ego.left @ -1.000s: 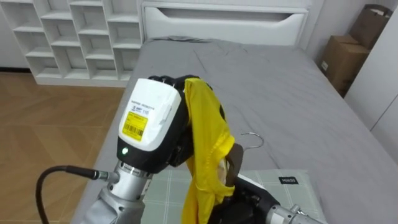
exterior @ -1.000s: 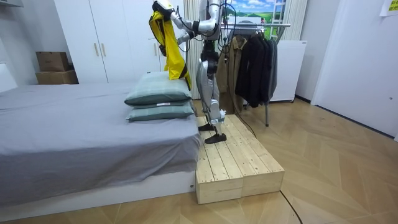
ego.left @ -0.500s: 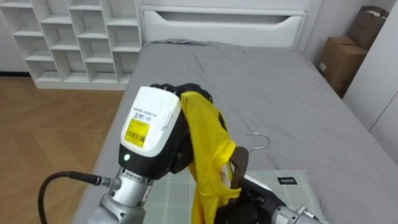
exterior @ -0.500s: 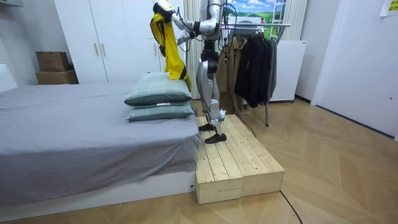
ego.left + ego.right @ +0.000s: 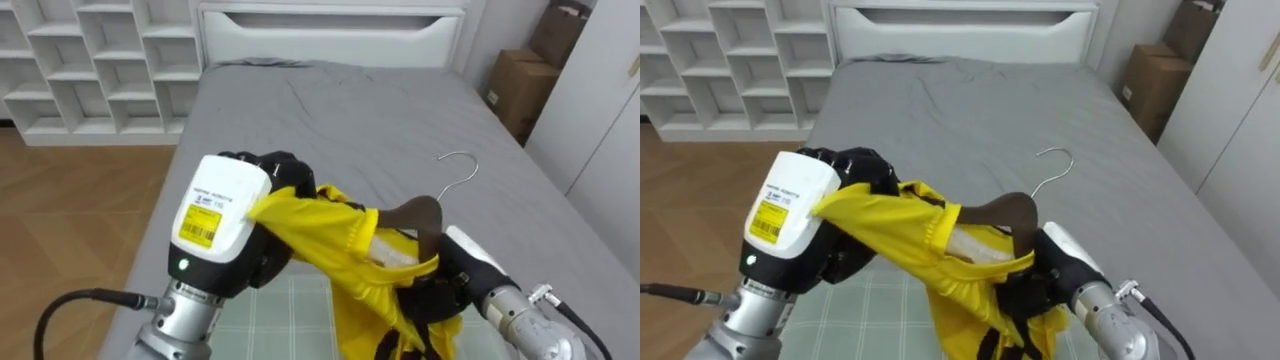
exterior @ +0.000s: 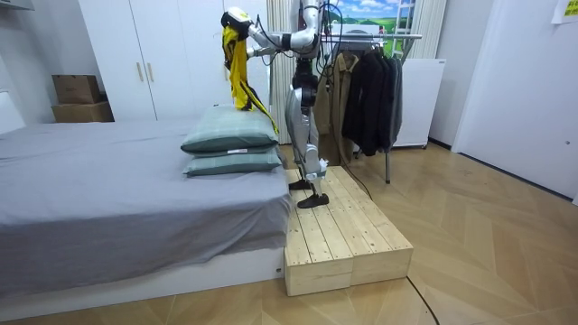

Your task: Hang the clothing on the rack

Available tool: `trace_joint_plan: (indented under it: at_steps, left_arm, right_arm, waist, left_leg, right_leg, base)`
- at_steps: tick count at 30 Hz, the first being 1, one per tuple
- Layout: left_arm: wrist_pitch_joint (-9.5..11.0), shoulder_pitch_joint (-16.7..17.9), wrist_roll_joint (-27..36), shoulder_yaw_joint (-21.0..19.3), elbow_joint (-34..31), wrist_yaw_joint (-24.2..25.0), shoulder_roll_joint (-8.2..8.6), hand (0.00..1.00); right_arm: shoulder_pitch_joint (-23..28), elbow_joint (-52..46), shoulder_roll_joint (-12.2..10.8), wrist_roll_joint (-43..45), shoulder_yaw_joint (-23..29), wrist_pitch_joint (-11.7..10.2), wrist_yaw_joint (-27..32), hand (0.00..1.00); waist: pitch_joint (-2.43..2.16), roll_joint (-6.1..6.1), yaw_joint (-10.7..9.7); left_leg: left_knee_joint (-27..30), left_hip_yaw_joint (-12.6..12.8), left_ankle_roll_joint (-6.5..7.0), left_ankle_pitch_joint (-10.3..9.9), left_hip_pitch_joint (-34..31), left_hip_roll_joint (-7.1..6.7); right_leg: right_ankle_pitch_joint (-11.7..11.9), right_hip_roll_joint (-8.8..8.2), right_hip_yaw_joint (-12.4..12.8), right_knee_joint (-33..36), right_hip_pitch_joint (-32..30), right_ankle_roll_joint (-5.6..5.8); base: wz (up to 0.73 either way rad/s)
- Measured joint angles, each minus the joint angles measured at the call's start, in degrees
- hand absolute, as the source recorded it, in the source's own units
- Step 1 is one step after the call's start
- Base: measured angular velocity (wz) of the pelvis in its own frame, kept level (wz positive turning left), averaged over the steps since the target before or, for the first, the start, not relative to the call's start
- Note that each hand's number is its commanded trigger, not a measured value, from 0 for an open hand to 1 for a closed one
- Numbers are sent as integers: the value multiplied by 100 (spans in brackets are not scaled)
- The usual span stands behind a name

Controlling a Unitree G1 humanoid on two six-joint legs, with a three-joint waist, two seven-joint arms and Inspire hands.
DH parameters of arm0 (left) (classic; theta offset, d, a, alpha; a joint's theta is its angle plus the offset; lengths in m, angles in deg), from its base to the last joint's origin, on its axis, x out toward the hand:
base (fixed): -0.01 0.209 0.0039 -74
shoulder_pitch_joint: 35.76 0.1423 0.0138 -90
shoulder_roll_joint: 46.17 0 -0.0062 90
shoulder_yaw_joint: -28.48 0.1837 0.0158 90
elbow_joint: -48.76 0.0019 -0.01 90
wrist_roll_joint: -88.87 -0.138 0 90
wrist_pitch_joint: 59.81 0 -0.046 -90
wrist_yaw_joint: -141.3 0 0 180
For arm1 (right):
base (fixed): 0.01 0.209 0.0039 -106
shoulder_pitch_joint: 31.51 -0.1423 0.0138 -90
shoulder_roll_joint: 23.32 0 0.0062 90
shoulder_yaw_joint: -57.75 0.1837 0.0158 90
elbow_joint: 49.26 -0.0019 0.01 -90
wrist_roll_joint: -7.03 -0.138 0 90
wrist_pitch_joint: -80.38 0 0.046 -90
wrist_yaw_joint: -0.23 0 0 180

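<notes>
So you're standing on the platform (image 6: 348, 235) at the end of the bed (image 5: 350, 110), with the rack (image 6: 379, 38) just behind you. You're holding the shirt (image 5: 330, 235) up in the air over the bed, stretched between both hands.

Your left hand (image 5: 272, 172) is curling tight round a bunched edge of the yellow cloth and pulling it out to the left. Your right hand (image 5: 448, 285) is gripping the hanger (image 5: 420, 215) low down, with the shirt draping over it, so most of that grip is buried in fabric. The hanger's wooden top and its hook (image 5: 458, 165) are poking out above the cloth.

My read is that you're threading the hanger into the shirt and you're roughly halfway. I can't tell where the hanger's far arm is sitting under all that yellow.

To do this well, I'd be using the left hand to hold the opening wide and taut. Then I'd be sliding the hanger arm along inside the shoulder, not shoving it into the bunched part. I'd be pointing the hook up and clear of the collar, so it's free for the rack.

The things I'd be watching for are the hanger tip snagging the fabric and the cloth slipping out of the left hand. I'm guessing a drop lands on the bed, so it's no disaster. I wouldn't be turning to the rack until both shoulders are sitting on the hanger.
</notes>
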Motion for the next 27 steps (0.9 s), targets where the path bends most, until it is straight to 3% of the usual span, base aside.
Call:
trace_joint_plan:
  at_steps: [4,15,21,24,25,26,27]
  left_arm:
    - [18,71,16,-10,4,126,-18,100]
    - [112,238,182,-114,5,256,-15,100]
    - [112,273,273,-184,6,329,-14,100]
    - [71,316,519,-200,41,403,-12,60]
    - [60,360,563,-218,54,467,-9,54]
    - [60,389,572,-223,72,492,-9,5]
    - [62,439,670,-223,140,536,-9,0]
  right_arm:
    - [-1,-155,93,403,89,0,90,100]
    - [0,-582,317,875,136,0,366,100]
    - [4,-711,319,1038,155,3,395,100]
    - [7,-809,318,1083,149,44,418,100]
    - [7,-824,318,1130,146,51,418,100]
    - [7,-825,318,1156,141,54,418,100]
    - [7,-826,318,1206,117,69,417,100]
  waist:
    - [16,-79,34]
    - [62,-90,31]
    - [67,-91,30]
    - [68,-91,37]
    - [72,-98,37]
    - [72,-100,37]
    - [73,-105,36]
  left_leg:
    - [-3,37,0,0,34,2]
    - [-55,48,1,0,31,-6]
    - [-67,54,0,0,21,-27]
    - [-108,97,1,0,38,-28]
    - [-128,144,0,0,48,-28]
    - [-143,157,1,0,60,-28]
    - [-161,188,1,0,81,-26]
  right_leg:
    - [2,-7,40,0,17,-3]
    - [2,11,64,2,-13,-3]
    - [2,13,77,-22,-20,-3]
    - [1,16,108,-30,-34,-2]
    - [1,14,108,-29,-39,-2]
    - [1,15,110,-29,-40,-1]
    - [1,16,115,-28,-39,-1]
  base:
    - [-3]
    - [0]
    - [0]
    - [-4]
    - [-8]
    - [-10]
    - [-9]
